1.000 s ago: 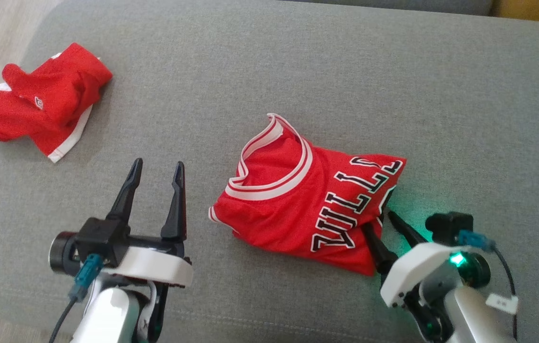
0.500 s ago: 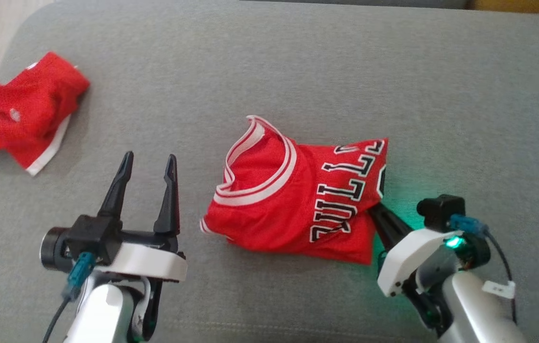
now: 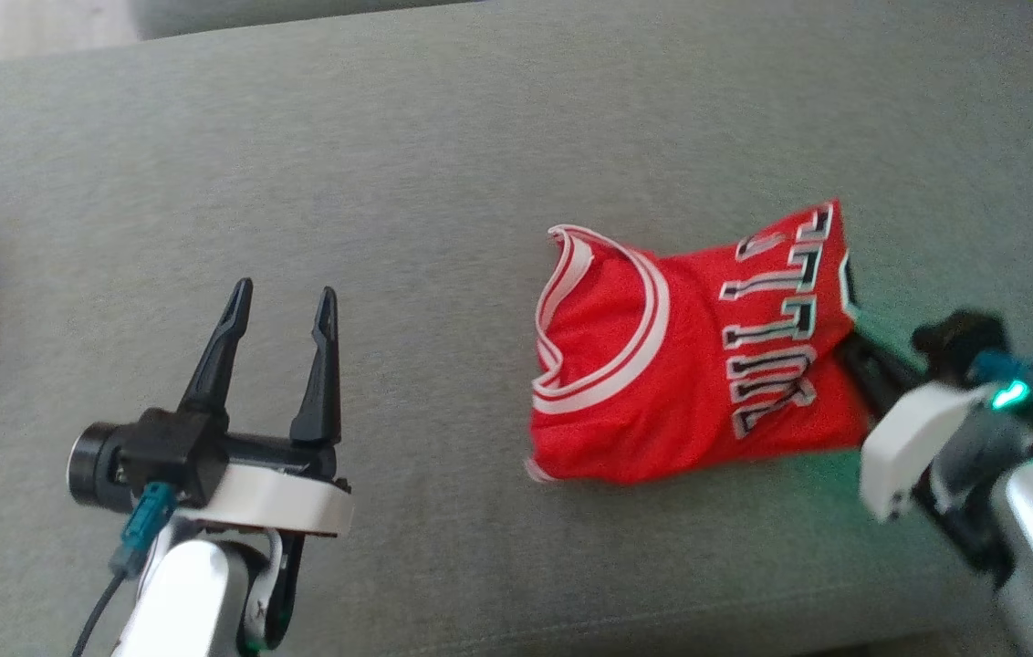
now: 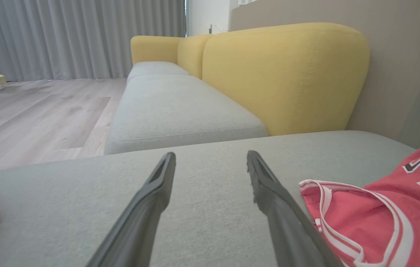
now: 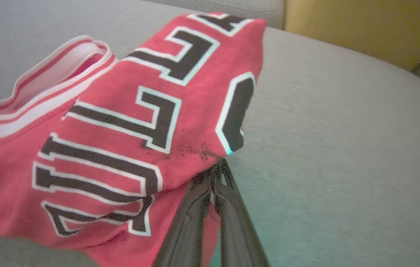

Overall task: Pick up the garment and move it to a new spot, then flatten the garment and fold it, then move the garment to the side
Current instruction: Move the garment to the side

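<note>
Garment (image 3: pixel 690 383) lies lengthwise left-right, collar leftward — right claw (image 5: pixel 217 167) clenched on it, left claw (image 3: pixel 285 292) spread.

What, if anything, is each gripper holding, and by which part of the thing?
The right gripper has its fingers shut on the folded red fabric jersey with black lettering, by its lettered side edge. The open left gripper holds nothing.

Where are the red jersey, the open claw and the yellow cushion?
red jersey (image 3: pixel 690 420): head view, red cloth beside the collar.
left gripper (image 3: pixel 285 290): head view, midway between fingertips.
yellow cushion (image 4: pixel 284 74): left wrist view, its front face.
</note>
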You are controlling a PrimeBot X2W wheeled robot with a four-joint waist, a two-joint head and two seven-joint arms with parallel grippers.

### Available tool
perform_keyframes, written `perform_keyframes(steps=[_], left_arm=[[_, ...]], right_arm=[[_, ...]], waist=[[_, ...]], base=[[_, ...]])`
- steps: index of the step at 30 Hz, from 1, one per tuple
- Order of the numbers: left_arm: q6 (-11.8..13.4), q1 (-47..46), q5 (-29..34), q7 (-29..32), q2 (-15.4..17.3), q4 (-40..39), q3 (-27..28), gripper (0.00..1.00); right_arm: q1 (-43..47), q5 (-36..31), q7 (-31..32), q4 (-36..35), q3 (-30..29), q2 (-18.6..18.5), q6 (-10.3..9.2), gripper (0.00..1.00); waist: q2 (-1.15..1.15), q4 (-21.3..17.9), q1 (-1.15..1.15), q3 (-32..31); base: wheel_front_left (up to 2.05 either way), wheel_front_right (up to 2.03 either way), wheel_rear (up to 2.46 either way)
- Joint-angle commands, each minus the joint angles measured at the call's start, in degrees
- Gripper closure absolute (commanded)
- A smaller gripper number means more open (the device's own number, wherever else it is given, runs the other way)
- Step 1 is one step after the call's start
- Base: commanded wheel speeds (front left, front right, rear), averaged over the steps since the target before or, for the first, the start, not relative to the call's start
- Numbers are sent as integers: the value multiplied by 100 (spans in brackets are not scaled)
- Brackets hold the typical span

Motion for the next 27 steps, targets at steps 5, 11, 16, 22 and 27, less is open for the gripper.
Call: perform_keyframes(steps=[5,11,16,22,27], left_arm=[[-87,-406,104,-35,109,-244,171,0],[-203,-742,185,-35,117,-253,46,0],[-293,-1021,244,-35,121,-267,-45,0],[-344,-1230,297,-35,159,-266,-75,0],[-403,-1432,333,-35,203,-254,-96,0]], right_arm=[[-796,214,-41,55,-342,-323,39,100],[-1516,216,-195,780,-1133,-381,39,100],[-1922,162,-365,1196,-1487,-698,39,100],[-2198,139,-487,1447,-1806,-805,39,100],[-2416,116,-653,1792,-2027,-746,39,100]], waist=[[0,-464,0,356],[0,-576,0,794],[0,-649,0,1181],[0,-769,0,1508],[0,-837,0,1742]], base=[[0,0,0],[0,0,0],[0,0,0],[0,0,0],[0,0,0]])
